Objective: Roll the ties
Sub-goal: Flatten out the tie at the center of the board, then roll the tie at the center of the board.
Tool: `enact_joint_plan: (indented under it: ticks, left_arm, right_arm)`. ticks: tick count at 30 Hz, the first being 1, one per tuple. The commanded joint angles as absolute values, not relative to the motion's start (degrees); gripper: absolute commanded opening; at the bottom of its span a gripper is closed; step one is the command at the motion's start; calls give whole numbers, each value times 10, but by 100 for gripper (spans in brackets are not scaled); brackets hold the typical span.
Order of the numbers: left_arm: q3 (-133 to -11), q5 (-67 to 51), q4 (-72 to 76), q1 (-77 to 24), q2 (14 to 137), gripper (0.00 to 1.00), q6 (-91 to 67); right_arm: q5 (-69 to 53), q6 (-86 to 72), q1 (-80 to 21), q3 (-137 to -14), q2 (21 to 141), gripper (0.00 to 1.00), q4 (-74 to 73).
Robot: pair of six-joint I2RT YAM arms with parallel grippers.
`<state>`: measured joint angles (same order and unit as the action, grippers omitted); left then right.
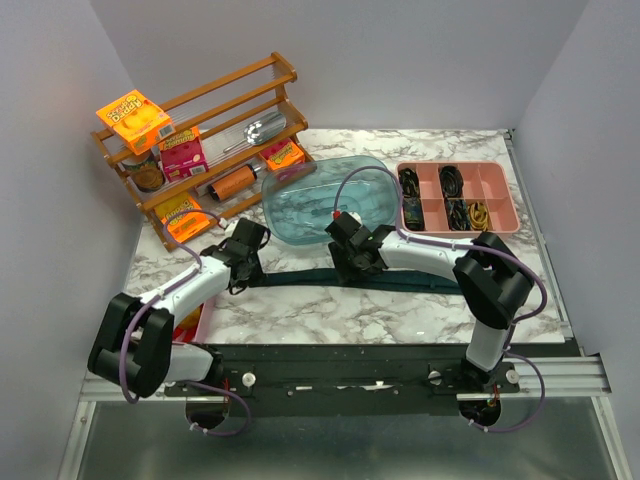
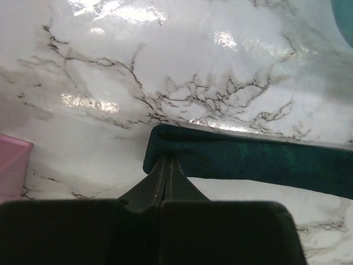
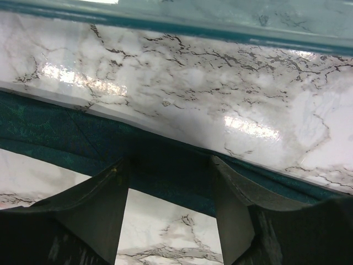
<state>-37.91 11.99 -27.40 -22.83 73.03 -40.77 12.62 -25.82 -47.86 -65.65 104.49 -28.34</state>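
Observation:
One of the ties (image 1: 300,281), long, narrow and dark teal, lies flat across the marble table in front of both arms. My left gripper (image 1: 246,264) is at its left end. In the left wrist view the jaws are pressed together, and the left gripper (image 2: 165,161) pinches the near edge of the tie (image 2: 248,160) close to its blunt end. My right gripper (image 1: 345,264) is over the tie's middle. It is open, and the right gripper (image 3: 171,165) has both tips down on the tie (image 3: 44,127), with the fabric running across between them.
A translucent blue tub (image 1: 330,200) stands just behind the tie, its rim (image 3: 165,22) close to the right gripper. A pink divided tray (image 1: 458,197) sits at the back right. A wooden rack (image 1: 200,140) of boxes fills the back left. A pink container (image 2: 11,165) lies at the left.

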Motion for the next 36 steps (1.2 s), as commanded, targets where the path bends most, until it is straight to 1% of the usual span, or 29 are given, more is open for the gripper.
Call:
enact_joint_plan:
  ticks: [1,11,14,15,18,19,20,22,24,25,28,33,34,36]
  left_arm:
    - [-377,149,-250,-225,765,0,-411]
    - [-376,153,-257,-225,788,0,-416]
    - [-388,143,-256,-225,768,0,-409]
    - [-390,142,-260,-225,759,1,-409]
    - [-402,134,-256,-225,708,11,-396]
    - [-409,133,-257,-225,696,16,-392]
    - [-414,133,-260,-224,679,19,-389]
    - [-428,133,-272,-223,669,26,-385]
    - [-435,130,-280,-219,666,30,-379]
    - [-434,126,-280,-214,668,35,-376]
    - [-418,91,-262,-188,671,40,-370]
    - [-373,21,-222,-135,658,42,-374]
    - [-356,2,-216,-127,653,48,-378]
    - [-339,-13,-200,-106,634,54,-381]
  right_arm:
    - [133,-243,-470,-619,1079,67,-332]
    - [125,-229,-469,-626,1058,67,-336]
    - [121,-222,-470,-629,1044,68,-337]
    - [119,-220,-469,-630,1032,68,-340]
    - [112,-210,-469,-637,1000,69,-344]
    - [110,-208,-469,-639,993,70,-346]
    - [108,-204,-469,-643,987,70,-348]
    - [102,-200,-470,-648,970,72,-354]
    - [96,-194,-469,-657,963,73,-357]
    - [93,-192,-470,-660,961,75,-356]
    - [81,-180,-472,-677,963,77,-357]
    - [48,-159,-486,-712,983,77,-348]
    - [38,-156,-489,-718,986,77,-345]
    - [11,-154,-497,-739,1000,77,-331]
